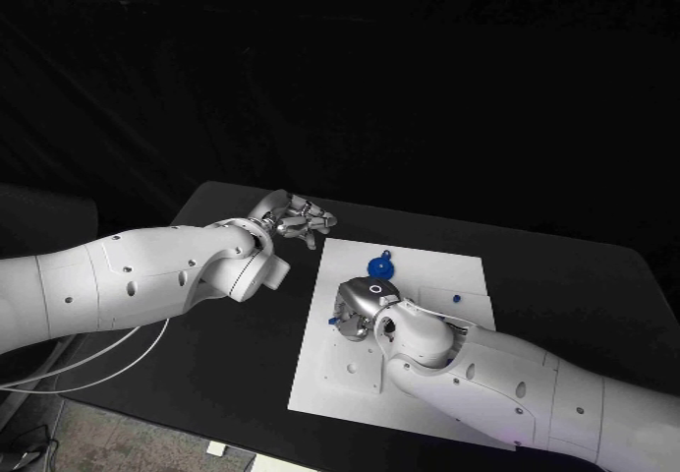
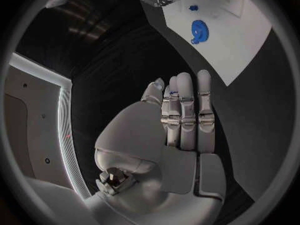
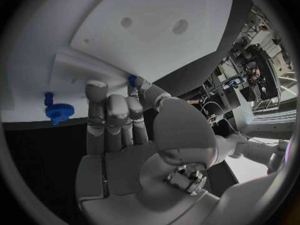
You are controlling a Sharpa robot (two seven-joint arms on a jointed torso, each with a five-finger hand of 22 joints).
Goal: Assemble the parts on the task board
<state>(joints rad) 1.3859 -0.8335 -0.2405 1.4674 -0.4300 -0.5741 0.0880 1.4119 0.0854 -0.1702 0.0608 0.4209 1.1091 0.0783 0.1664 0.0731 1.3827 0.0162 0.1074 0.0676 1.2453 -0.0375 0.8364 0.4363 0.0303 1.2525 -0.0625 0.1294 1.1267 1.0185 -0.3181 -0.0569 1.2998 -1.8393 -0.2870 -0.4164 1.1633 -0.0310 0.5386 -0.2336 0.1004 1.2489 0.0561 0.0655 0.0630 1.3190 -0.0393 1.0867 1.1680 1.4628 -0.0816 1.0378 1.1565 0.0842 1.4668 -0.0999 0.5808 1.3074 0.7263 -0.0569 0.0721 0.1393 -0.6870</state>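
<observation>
The white task board (image 1: pixel 425 344) lies in the middle of the black table. A blue gear (image 1: pixel 380 265) stands on its far part, also seen as the gear (image 2: pixel 199 31) and the gear (image 3: pixel 57 110). My right hand (image 1: pixel 362 307) hovers over the board's left middle, fingers curled, and pinches a small blue part (image 3: pixel 132 80) between thumb and a finger. My left hand (image 1: pixel 294 218) hangs over the table just off the board's far left corner. Its fingers (image 2: pixel 185 115) are stretched out with nothing in them. Another small blue piece (image 1: pixel 458 294) sits on the board's right side.
The board has several empty holes (image 3: pixel 180 26) near my right hand, and a raised white plate (image 1: pixel 461 305) on its right side. Black table surface (image 1: pixel 255 334) lies left of the board under my left arm. A white cable (image 1: pixel 99 369) loops below that arm.
</observation>
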